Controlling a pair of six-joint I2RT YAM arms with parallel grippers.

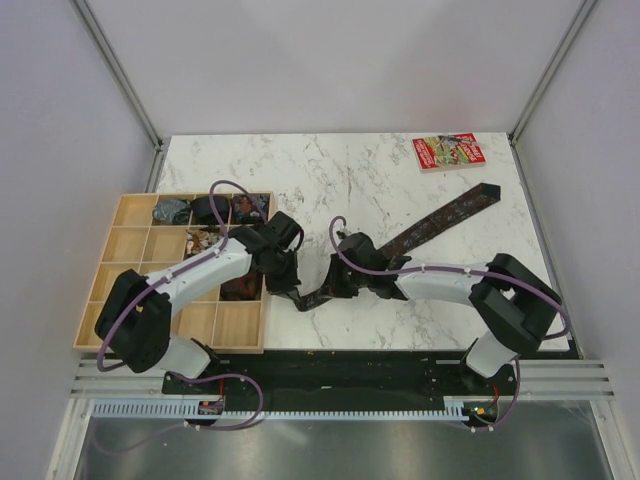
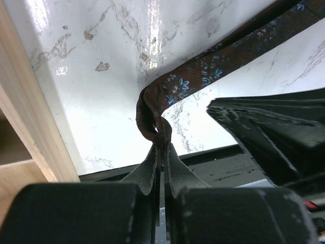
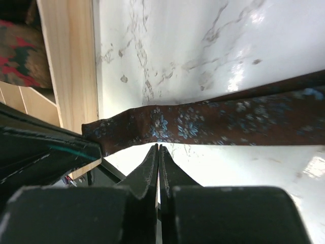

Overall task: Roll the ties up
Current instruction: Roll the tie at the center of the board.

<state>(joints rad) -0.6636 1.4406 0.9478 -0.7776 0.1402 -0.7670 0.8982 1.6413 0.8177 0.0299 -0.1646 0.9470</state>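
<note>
Brown tie (image 1: pixel 440 222): stretched flat on the marble desk (image 1: pixel 330 170) from centre frame to the upper right; rolling barely begun (only the narrow end curls).
Left claw (image 2: pixel 161 138): pinched tight on that curled end.
Right claw (image 3: pixel 158 149): closed, tips just beside the tie, apparently gripping nothing.
Wooden tray (image 1: pixel 130 245), left of frame: rolled ties (image 1: pixel 210 209) in several upper compartments; nearer ones show bare wood.

A robot lab cell: white panels (image 1: pixel 330 60) on aluminium posts (image 1: pixel 118 70) enclose the marble tabletop (image 1: pixel 330 170) beyond the two arms (image 1: pixel 205 268).
</note>
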